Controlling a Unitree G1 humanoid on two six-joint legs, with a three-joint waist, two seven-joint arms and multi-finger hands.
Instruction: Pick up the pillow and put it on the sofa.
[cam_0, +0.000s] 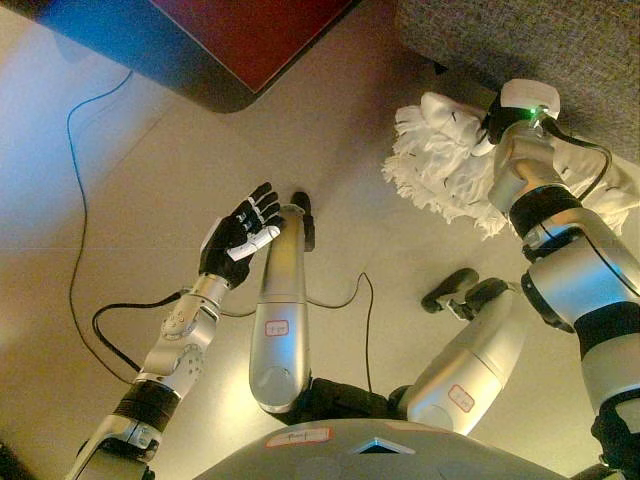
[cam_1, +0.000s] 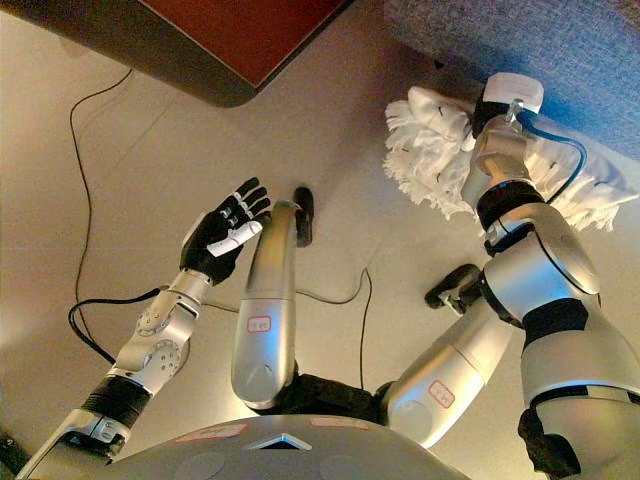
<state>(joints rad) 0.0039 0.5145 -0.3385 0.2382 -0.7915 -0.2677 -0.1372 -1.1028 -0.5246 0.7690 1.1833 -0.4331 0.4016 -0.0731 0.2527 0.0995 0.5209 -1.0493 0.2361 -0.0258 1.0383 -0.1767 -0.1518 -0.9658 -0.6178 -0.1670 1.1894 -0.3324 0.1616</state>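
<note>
Left hand (cam_0: 238, 236): raised above the floor (cam_0: 150, 180), fingers straight and spread, holding nothing. Pillow (cam_0: 440, 160): white, shaggy, lying on the floor against the grey sofa (cam_0: 540, 40). Right hand (cam_0: 500, 118): at the pillow; finger state cannot be determined.

Both head cameras look steeply down at the floor (cam_0: 150, 200) from close together, sharing nearly everything.

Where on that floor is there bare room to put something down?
The widest bare floor lies between the dark table at the top and the open left hand. It is crowded at the upper right, where the white fringed pillow lies against the grey sofa, with the right hand on it.
</note>
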